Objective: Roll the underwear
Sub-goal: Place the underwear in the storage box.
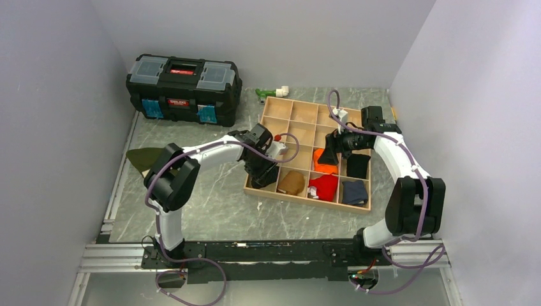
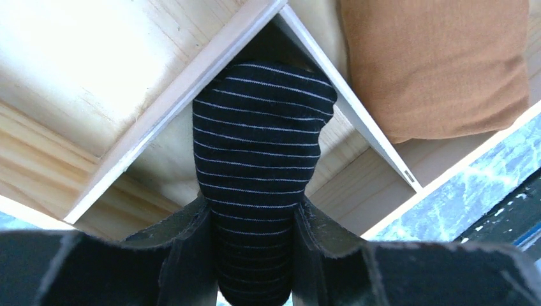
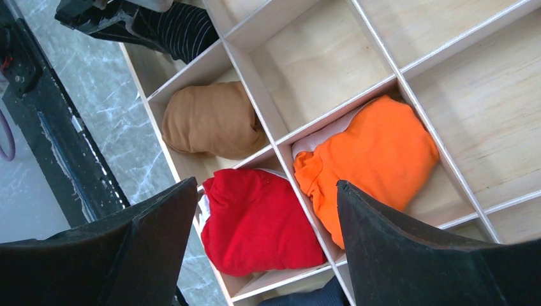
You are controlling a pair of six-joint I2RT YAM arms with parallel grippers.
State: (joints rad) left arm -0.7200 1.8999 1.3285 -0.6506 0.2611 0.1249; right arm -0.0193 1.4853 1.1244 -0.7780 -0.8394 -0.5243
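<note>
Left wrist view has the left tool [image 2: 252, 213] clamped on the underwear [image 2: 261, 153], a tight black roll with thin grey stripes that sticks out past both fingers. Its free end points into the near-left corner cell of the wooden tray [image 1: 306, 199], close against the corner where two dividers [image 2: 357, 121] meet. One divider separates that cell from the one to the right, where a brown bundle [image 2: 434, 64] fills the space.

From above, the left arm reaches across the surface [image 1: 210, 204] to the tray's near-left corner. Further right in the near row lie a red garment [image 1: 324, 187] and a dark blue one [image 1: 354, 191]; an orange garment [image 1: 322, 167] and a black bundle [image 1: 358, 166] sit in the row behind. The right tool [image 3: 266, 186] hangs with its fingers spread wide and nothing between them, above the red and orange pieces. A black toolbox [image 1: 184, 89] stands at the far left, an olive garment [image 1: 143, 158] lies at the left edge, and a small green and white object [image 1: 271, 94] rests beyond the tray
</note>
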